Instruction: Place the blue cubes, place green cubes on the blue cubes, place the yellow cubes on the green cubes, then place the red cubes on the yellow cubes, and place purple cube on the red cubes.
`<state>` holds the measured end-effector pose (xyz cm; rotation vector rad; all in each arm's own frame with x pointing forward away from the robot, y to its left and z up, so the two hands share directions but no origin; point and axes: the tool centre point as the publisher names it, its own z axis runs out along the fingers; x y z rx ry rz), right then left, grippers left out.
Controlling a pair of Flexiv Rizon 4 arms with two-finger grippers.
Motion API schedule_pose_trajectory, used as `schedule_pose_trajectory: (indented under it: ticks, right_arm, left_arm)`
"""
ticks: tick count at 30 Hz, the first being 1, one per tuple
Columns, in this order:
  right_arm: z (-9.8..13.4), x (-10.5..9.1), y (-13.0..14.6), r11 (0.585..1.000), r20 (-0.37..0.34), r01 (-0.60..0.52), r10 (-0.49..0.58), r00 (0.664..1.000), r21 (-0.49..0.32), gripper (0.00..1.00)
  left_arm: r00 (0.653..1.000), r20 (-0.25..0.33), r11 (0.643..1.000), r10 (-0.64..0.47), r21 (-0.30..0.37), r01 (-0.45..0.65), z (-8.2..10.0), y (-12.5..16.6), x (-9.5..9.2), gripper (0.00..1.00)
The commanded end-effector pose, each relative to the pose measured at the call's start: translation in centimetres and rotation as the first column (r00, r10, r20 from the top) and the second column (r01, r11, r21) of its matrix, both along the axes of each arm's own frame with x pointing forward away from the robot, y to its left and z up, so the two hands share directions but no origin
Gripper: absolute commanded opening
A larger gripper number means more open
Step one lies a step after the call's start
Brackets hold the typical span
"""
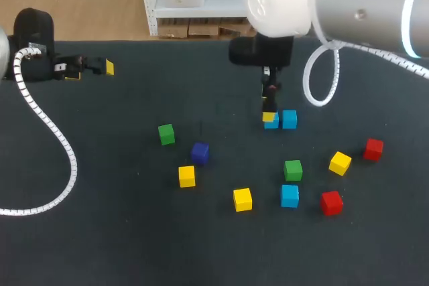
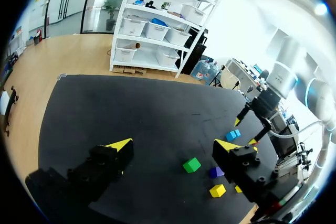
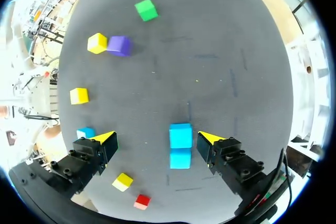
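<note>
Right pincer (image 3: 156,137), spread wide, over two neighbouring sky-blue cubes (image 3: 180,147).

No readable text, label, number or sign in any view.
</note>
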<state>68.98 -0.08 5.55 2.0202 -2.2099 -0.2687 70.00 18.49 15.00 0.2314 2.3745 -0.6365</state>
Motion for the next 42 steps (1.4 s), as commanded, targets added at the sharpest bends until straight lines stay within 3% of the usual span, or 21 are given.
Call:
schedule_pose_trajectory:
  ticks: [1, 8, 19, 35, 42]
  right_arm:
    - [1.4, -3.1, -0.7, 1.000, 0.096, -0.005, 0.003, 0.995, 0.019, 1.00]
    - [3.0, -6.4, -1.0, 1.000, 0.136, -0.016, 0.013, 0.991, 0.019, 1.00]
    - [3.4, -11.1, -1.3, 1.000, 0.221, -0.003, 0.005, 0.975, -0.008, 1.00]
    - [1.7, -13.4, -2.5, 0.999, 0.291, -0.037, 0.039, 0.956, -0.012, 1.00]
    - [1.6, -14.4, -1.5, 0.998, 0.265, -0.058, 0.062, 0.962, -0.024, 1.00]
  left_arm:
    - [1.000, 0.000, 1.000, 0.000, 0.000, 0.000, 0.0, 0.0, 0.0, 1.00]
    - [1.000, 0.000, 1.000, 0.000, 0.000, 0.000, 0.0, 0.0, 0.0, 1.00]
    - [1.000, 0.000, 1.000, 0.000, 0.000, 0.000, 0.0, 0.0, 0.0, 1.00]
    - [1.000, 0.000, 1.000, 0.000, 0.000, 0.000, 0.0, 0.0, 0.0, 1.00]
    - [1.000, 0.000, 1.000, 0.000, 0.000, 0.000, 0.0, 0.0, 0.0, 1.00]
